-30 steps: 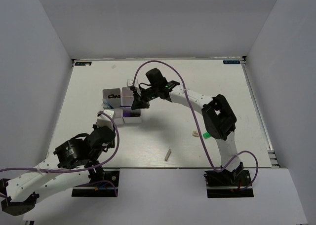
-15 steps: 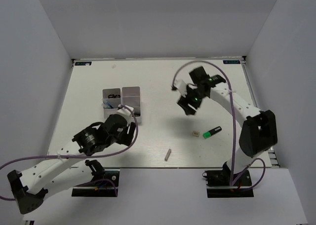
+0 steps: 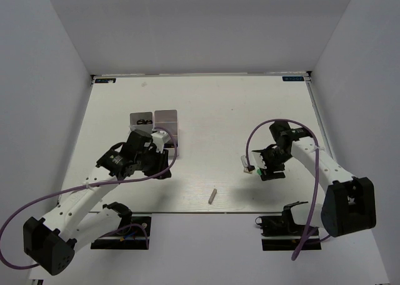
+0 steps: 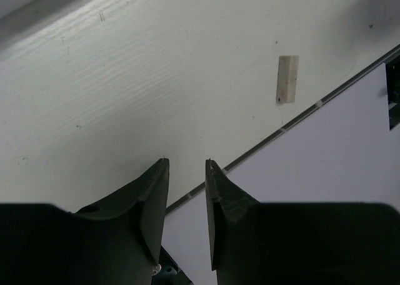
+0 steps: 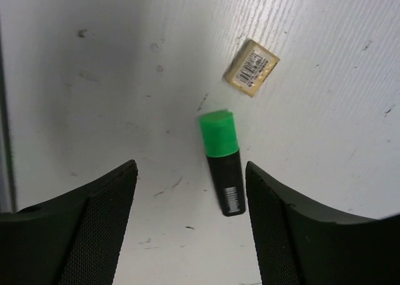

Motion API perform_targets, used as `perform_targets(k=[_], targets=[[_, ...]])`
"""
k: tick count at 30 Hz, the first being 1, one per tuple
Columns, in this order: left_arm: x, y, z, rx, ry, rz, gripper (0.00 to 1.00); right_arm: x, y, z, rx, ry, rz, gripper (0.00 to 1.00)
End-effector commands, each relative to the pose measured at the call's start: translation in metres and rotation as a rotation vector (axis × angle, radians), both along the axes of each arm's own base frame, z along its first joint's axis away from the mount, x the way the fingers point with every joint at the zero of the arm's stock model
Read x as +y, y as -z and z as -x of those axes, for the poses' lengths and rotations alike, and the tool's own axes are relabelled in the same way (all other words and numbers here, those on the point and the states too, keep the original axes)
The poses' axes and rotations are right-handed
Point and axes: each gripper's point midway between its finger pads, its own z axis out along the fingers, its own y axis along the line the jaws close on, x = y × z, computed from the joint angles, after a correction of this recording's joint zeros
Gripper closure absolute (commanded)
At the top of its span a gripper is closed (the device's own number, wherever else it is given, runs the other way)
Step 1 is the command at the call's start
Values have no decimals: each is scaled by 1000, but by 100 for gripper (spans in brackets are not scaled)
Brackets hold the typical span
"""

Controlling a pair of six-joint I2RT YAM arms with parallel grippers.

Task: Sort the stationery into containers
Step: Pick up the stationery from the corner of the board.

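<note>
Presently incomplete: the tray point(image 3: 155, 117) holds something dark, while highlighter point(image 5: 222, 166), cube point(image 5: 251, 67) and stick point(image 4: 287, 79) lie loose on the table point(image 3: 212, 104); right gripper point(image 5: 190, 191) wide open, empty, above the highlighter; left gripper point(image 4: 186, 163) slightly parted, empty, near the tray.

no legible text anywhere

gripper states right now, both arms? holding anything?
Left gripper: open only a little, nothing between the jaws.
Right gripper: open wide, empty, poised over the green highlighter.
</note>
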Motion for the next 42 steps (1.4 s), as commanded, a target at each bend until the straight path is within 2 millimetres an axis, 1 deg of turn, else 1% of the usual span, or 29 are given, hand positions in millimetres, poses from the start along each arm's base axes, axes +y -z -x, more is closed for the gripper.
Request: perform_targets(k=[1,3,4,8,11,13,14,15,17,19,23,24,25,26,27,28,30,31,32,33,34,35,36,37,38,39,40,41,42], targets=[[-1,3,12,11,49,32,59,-1,10,-21,-82,-112,-15,27],[1,5,13,6,42,35,58,-2,13,-34,-104,-104,-19,27],[2,6,14,1,42,36,58,-2,18,-33,-84,-101,-13,27],[3,11,16,11,37,38,57,-3,24,-43,-98,-97,-2,28],[5,11,17,10,37,35,57,-7,35,-43,-87,-111,25,30],[5,11,18,8,32,35,57,-12,45,-39,-67,-111,50,32],[6,11,18,5,29,35,57,-12,46,-41,-77,-117,51,33],[6,10,17,3,26,36,57,-13,52,-38,-65,-126,60,35],[9,11,19,1,24,29,57,-16,57,-36,-61,-141,77,37],[9,10,20,-3,21,32,57,-19,63,-31,-47,-152,89,38],[13,13,20,-7,4,18,57,-27,78,-27,-58,-159,129,46],[13,13,20,-8,3,20,57,-27,84,-27,-72,-160,132,48],[14,12,20,-15,0,21,57,-29,86,-27,-79,-159,138,56],[14,12,21,-13,-2,22,57,-31,88,-30,-99,-161,152,60],[15,12,21,-18,-5,22,57,-33,95,-23,-88,-163,162,64],[15,13,21,-14,-6,19,57,-33,96,-26,-104,-162,161,73],[16,12,21,-21,-15,22,57,-35,98,-24,-112,-155,170,82],[17,12,21,-24,-18,22,58,-34,98,-25,-116,-151,169,88],[17,11,22,-30,-15,23,58,-34,97,-23,-110,-145,170,91],[18,10,21,-32,-22,22,58,-31,92,-29,-121,-135,163,94],[18,10,22,-32,-19,24,58,-29,89,-20,-77,-122,152,97],[18,7,22,-41,-20,31,58,-23,79,-26,-79,-91,133,98],[18,6,22,-49,-21,34,59,-6,62,-38,-96,-73,56,100],[17,3,22,-60,-18,42,59,-1,53,-29,-39,-44,37,100],[17,2,20,-70,-23,46,61,9,34,-32,-20,-8,10,100],[17,1,20,-81,-25,50,61,31,11,-34,8,27,-76,100],[17,-2,18,-103,-28,59,61,41,0,-36,20,35,-103,100],[16,-5,16,-116,-30,66,61,52,-17,-31,82,56,-108,100],[17,-6,17,-127,-31,69,61,77,-43,-40,50,21,-158,100]])
